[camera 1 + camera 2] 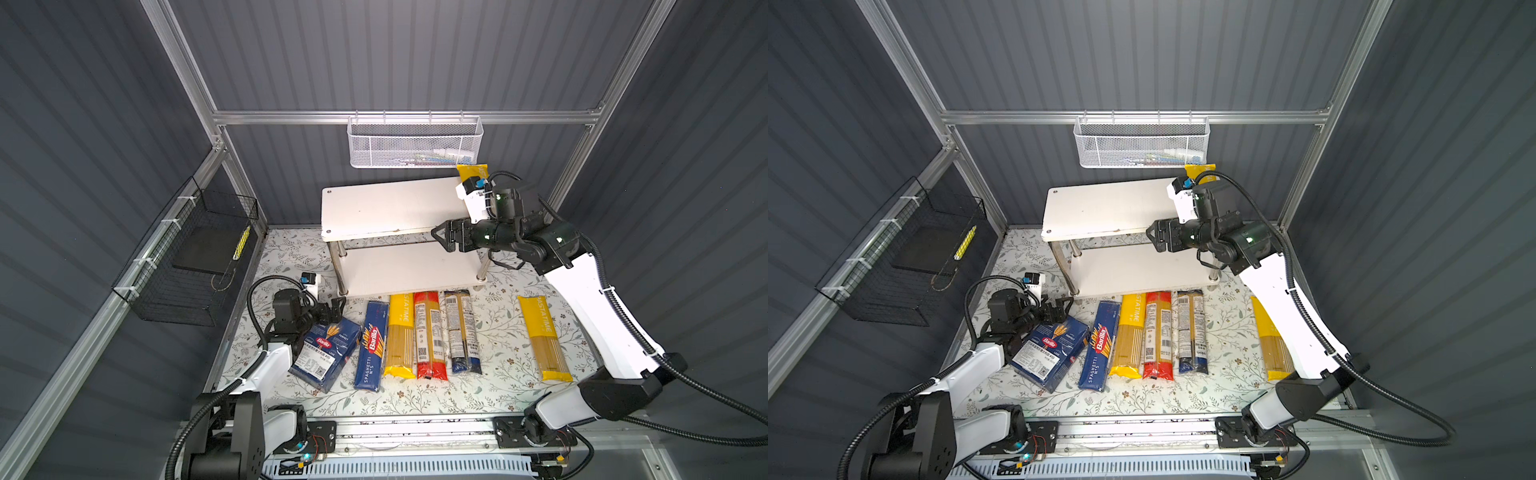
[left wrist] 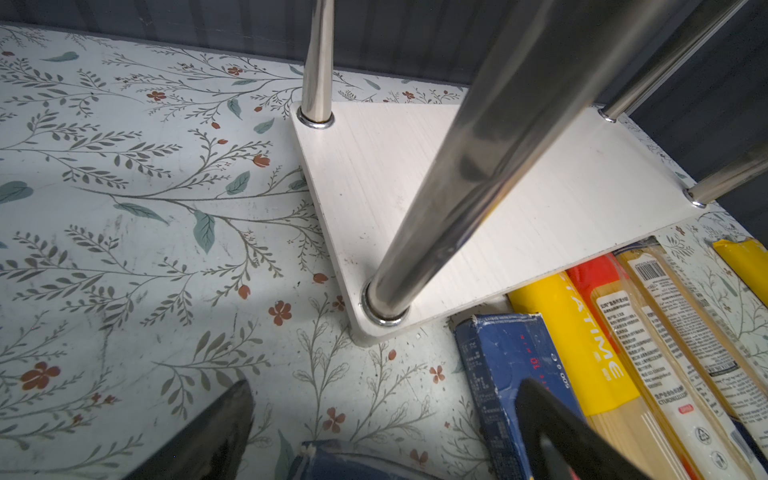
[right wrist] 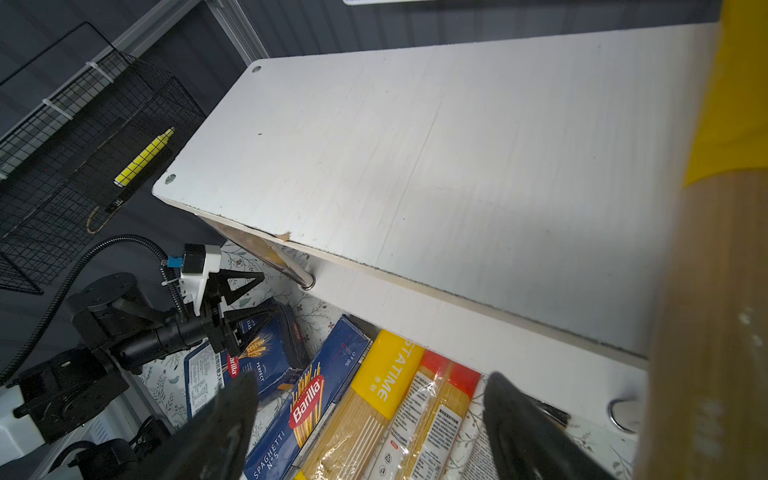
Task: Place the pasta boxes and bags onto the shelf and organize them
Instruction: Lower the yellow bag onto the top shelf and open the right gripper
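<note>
The shelf stands at the back, a chrome post close in the left wrist view. One yellow bag lies across its top board's right end, mostly hidden by my right arm. My right gripper is open and empty at the top board's front right edge, beside that bag. On the mat lie the wide box, the narrow box, a yellow bag, the red-ended bag, the blue-ended bag and another yellow bag. My left gripper is open over the wide box's far end.
A white mesh basket hangs on the back rail above the shelf. A black wire basket with a yellow highlighter hangs on the left wall. The shelf's lower board is bare. The floral mat covers the table.
</note>
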Tool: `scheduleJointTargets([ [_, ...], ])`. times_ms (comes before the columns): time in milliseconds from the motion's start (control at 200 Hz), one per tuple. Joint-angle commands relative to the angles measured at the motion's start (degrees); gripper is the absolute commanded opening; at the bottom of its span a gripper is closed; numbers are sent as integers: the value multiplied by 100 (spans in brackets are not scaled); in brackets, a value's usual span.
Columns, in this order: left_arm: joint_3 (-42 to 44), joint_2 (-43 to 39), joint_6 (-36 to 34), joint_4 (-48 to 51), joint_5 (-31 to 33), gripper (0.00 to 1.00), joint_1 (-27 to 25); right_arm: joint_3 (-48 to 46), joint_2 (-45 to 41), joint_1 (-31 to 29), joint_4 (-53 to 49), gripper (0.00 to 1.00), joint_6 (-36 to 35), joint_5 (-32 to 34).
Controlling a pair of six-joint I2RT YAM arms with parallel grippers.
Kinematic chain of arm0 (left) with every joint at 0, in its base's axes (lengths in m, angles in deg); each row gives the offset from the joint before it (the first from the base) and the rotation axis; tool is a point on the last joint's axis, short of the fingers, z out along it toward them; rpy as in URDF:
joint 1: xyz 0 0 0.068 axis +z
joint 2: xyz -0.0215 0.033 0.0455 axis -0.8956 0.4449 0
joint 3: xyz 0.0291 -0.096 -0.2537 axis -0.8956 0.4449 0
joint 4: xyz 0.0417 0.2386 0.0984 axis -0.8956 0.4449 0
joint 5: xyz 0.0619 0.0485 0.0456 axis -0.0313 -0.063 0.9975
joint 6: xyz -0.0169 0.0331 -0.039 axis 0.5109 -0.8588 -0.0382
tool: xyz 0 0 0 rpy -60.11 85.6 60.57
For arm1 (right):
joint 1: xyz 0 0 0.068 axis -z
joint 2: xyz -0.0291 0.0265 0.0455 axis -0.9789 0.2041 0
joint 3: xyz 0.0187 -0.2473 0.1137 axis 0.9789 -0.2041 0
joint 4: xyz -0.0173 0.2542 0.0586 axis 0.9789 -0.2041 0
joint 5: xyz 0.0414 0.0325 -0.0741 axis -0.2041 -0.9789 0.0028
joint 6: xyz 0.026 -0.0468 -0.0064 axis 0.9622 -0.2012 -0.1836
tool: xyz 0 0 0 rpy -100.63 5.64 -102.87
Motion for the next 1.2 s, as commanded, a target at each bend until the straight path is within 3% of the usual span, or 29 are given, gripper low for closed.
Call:
scheduleJointTargets([
  [0,-17,-103,-58,45,36,99,-31,221,117,-27,-375,87,-98,157],
  [810,38,-210,-63,80,45,99,-31,624,285,-115,-1111,92,-348,1675],
  [956,36,-213,-62,80,43,99,-31,750,339,-115,-1088,92,-378,1533],
  [1196,36,-210,-59,80,43,99,-31,610,102,-128,-672,92,-500,536],
])
